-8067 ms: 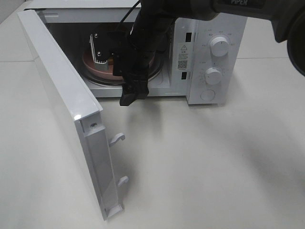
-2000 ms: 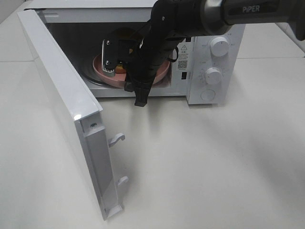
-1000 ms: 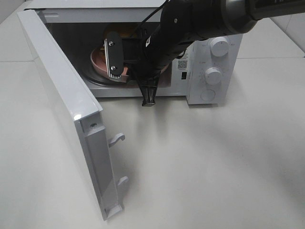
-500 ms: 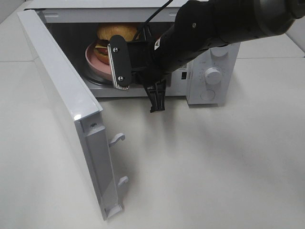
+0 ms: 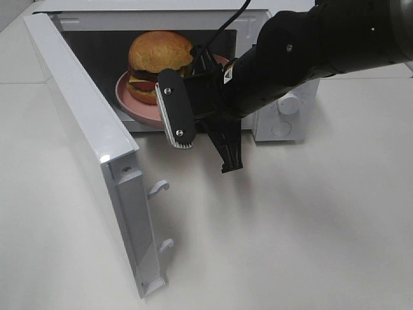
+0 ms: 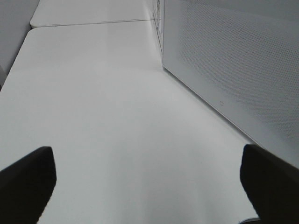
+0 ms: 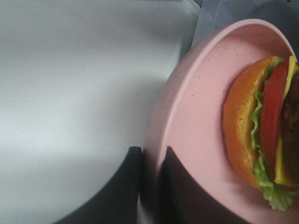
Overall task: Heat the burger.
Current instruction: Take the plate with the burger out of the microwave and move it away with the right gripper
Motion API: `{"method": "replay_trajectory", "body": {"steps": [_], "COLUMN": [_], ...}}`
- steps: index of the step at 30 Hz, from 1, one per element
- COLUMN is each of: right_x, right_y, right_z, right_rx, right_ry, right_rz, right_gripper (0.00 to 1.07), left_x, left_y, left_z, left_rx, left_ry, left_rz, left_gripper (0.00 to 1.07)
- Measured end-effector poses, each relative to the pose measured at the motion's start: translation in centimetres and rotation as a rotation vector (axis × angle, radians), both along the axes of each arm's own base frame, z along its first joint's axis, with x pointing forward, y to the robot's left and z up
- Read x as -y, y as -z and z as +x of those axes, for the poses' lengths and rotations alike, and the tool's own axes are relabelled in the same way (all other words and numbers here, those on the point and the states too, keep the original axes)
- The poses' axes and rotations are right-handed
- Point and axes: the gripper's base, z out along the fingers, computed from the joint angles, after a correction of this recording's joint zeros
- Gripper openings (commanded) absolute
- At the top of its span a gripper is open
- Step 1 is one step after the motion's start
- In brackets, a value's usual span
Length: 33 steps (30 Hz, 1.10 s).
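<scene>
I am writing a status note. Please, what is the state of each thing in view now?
Microwave: door wide open.
Burger: upright on the plate.
Plate: gripped at its rim, at the microwave opening.
Right gripper: shut on the plate rim.
Left gripper: open, holding nothing.

Plate with burger raised off the turntable, drawn toward the microwave's open front, right gripper pulled back outward

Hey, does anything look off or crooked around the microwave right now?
Nothing spilled or damaged. The burger sits intact on the pink plate, which the right end effector grips by its rim at the open microwave's mouth.
</scene>
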Motion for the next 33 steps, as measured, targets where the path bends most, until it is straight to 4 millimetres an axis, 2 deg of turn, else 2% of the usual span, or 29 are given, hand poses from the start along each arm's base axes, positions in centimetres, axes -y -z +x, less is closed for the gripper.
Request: {"method": "replay_trajectory", "body": {"steps": [4, 20, 33], "right_x": [0.5, 0.0, 1.1], "right_y": [-0.4, -1.6, -2.9], "right_z": [-0.7, -3.8, -4.9], "right_rx": [0.005, 0.056, 0.095], "right_ry": [-0.005, -0.087, -0.086], "right_rz": [0.002, 0.025, 0.056], "right_gripper": [0.00, 0.00, 0.00], "left_x": [0.0, 0.0, 0.0], "left_y": [0.0, 0.0, 0.0], "left_z": [0.0, 0.0, 0.0], "left_rx": [0.000, 0.000, 0.000], "left_ry": [0.000, 0.000, 0.000], "left_rz": [0.000, 0.000, 0.000], "left_gripper": [1.05, 1.05, 1.05]}}
